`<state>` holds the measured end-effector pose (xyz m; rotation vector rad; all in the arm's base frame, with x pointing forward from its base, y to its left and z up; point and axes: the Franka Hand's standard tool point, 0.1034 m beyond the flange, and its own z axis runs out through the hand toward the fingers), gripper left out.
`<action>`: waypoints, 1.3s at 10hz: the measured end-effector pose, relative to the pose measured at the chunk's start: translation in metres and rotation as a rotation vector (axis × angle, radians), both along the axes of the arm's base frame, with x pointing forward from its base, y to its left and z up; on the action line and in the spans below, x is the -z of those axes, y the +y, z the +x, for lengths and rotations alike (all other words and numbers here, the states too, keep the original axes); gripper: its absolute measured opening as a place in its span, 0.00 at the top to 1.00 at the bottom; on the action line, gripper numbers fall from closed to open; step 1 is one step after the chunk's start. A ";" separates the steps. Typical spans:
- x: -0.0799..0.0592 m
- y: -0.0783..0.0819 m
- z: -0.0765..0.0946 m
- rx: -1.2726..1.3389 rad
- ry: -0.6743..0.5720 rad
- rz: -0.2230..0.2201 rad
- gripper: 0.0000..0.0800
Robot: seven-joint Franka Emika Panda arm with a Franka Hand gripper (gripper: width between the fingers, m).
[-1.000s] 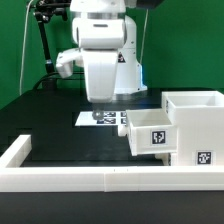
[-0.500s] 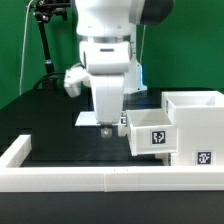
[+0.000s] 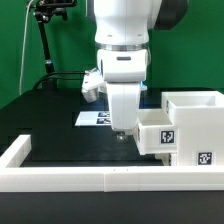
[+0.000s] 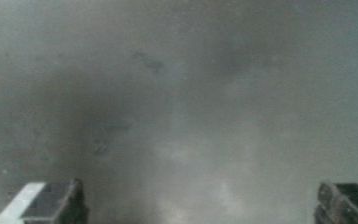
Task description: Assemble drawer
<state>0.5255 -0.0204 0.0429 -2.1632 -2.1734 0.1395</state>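
Gripper (image 3: 123,133) spread wide and empty, low over bare table (image 3: 70,145) beside small drawer box (image 3: 157,132); already pushing it into drawer housing (image 3: 198,122).

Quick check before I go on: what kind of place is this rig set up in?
Most likely a robotics lab test bench, not a workshop or home. A green backdrop hangs behind a black table, a white wall fences the work area, and printed tags mark the drawer and the marker board.
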 end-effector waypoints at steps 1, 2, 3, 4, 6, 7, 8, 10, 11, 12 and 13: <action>-0.002 0.006 0.000 0.007 0.001 -0.001 0.19; -0.002 0.013 -0.001 0.010 0.002 -0.002 0.19; -0.001 0.021 -0.002 -0.005 0.007 0.001 0.19; -0.001 0.027 -0.002 -0.034 0.013 0.007 0.19; -0.001 0.030 -0.002 -0.026 0.013 0.008 0.19; -0.001 0.029 -0.002 -0.025 0.013 0.007 0.19; -0.001 0.030 -0.002 -0.027 0.013 0.008 0.19; -0.002 0.046 -0.002 -0.010 0.011 0.010 0.19; -0.002 0.048 -0.002 0.003 0.010 0.009 0.19; -0.002 0.049 -0.002 0.009 0.010 0.008 0.19; -0.003 0.048 -0.003 0.009 0.011 0.008 0.19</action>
